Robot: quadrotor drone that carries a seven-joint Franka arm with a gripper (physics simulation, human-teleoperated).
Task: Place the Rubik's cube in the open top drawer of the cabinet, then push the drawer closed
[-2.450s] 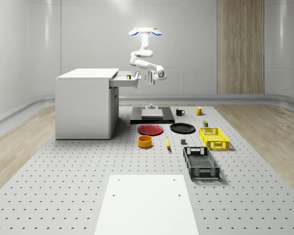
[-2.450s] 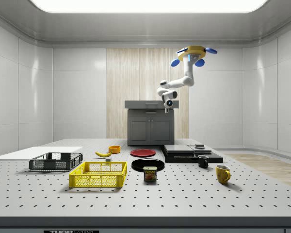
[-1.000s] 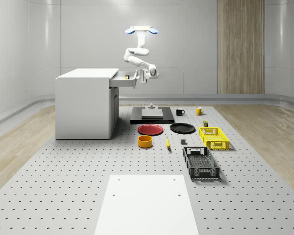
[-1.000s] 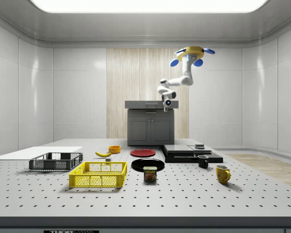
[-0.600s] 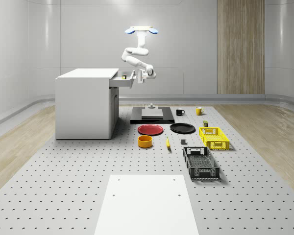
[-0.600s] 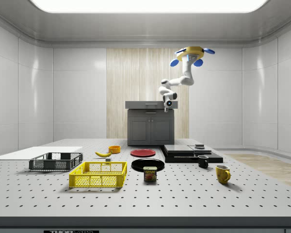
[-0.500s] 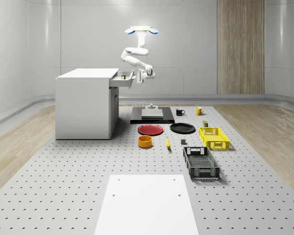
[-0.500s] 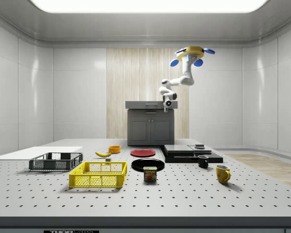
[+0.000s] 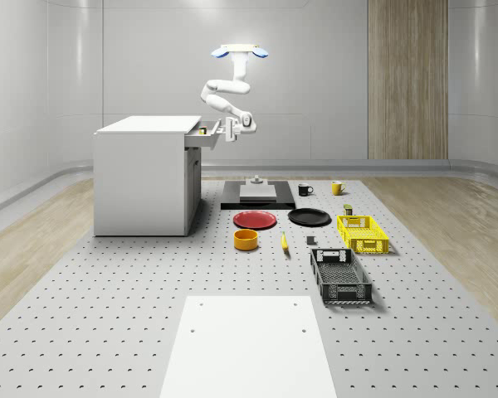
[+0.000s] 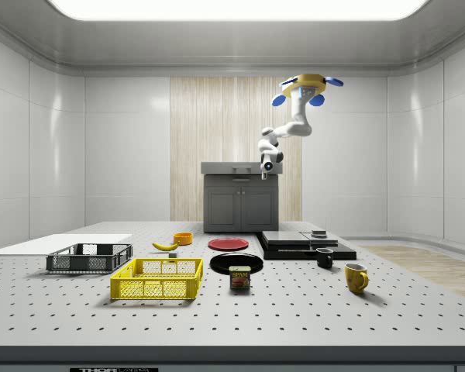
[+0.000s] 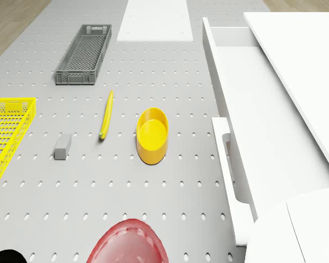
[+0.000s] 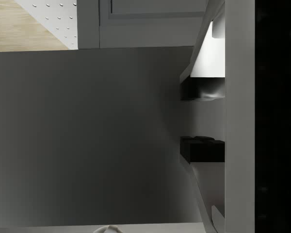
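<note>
Rubik's cube (image 9: 202, 130), showing yellow, sits in the white cabinet's (image 9: 141, 178) part-open top drawer (image 9: 209, 138). The quadrotor drone (image 9: 240, 52) hovers beside the cabinet, its fingers (image 12: 201, 149) parted and empty at the drawer front. Closing step: push straight inward.

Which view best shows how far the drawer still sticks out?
The whole-scene view: the drawer juts sideways from the cabinet, partly open, with the gripper at its front. The side view faces the drawer head-on, hiding its depth. The drone view looks down along the drawer.
</note>
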